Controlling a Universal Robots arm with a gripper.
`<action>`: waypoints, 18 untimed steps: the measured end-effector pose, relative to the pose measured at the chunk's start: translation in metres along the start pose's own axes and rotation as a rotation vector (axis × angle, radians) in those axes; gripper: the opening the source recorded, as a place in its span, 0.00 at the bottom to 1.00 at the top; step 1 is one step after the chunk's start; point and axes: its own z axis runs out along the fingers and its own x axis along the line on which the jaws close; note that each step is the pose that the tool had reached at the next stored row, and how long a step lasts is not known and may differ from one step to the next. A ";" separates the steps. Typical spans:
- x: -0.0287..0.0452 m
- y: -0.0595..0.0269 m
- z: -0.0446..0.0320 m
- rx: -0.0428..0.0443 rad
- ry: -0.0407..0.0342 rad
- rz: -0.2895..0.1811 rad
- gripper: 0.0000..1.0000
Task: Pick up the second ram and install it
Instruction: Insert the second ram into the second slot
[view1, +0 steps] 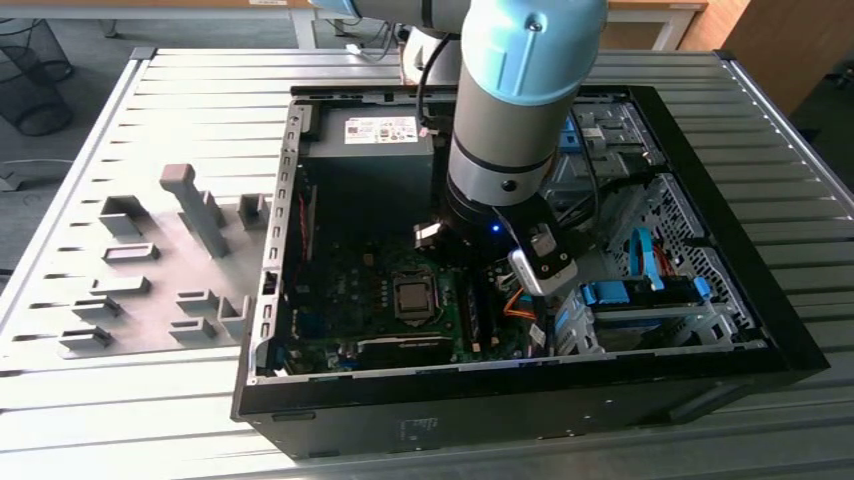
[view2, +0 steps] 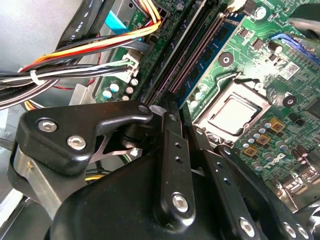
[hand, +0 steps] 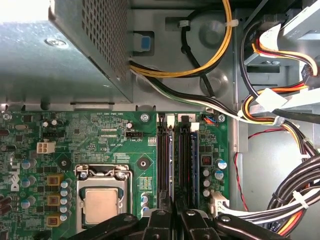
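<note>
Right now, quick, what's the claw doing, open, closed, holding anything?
Claw: low over the black memory slots; it is almost closed; whether it is holding anything cannot be told.

A: Item one, work surface?
B: Ribbed metal table (view1: 160, 420), grey plastic holder blocks (view1: 167, 265) standing toward the exterior view's left.

A: Item two, main unit?
B: Open black computer case (view1: 534, 400), lying on its side on the table. Inside: green motherboard (view1: 350, 300) with a square processor socket (view1: 415, 297); grey power supply (view1: 367, 135) with a white label at the far end; blue drive brackets (view1: 627, 295) toward the exterior view's right.

A: Item three, the arm?
B: Robot arm (view1: 521, 90), pale blue and silver, reaching down into the case. Its gripper (view1: 497, 268) is low over the motherboard, just right of the socket; fingers almost closed, whether on anything not discernible.
</note>
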 end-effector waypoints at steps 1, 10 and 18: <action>0.0000 0.0000 0.0002 0.0000 0.0000 0.001 0.14; 0.0000 -0.0001 0.0017 0.0000 -0.0004 0.007 0.14; 0.0000 -0.0002 0.0033 0.0001 -0.0004 0.007 0.14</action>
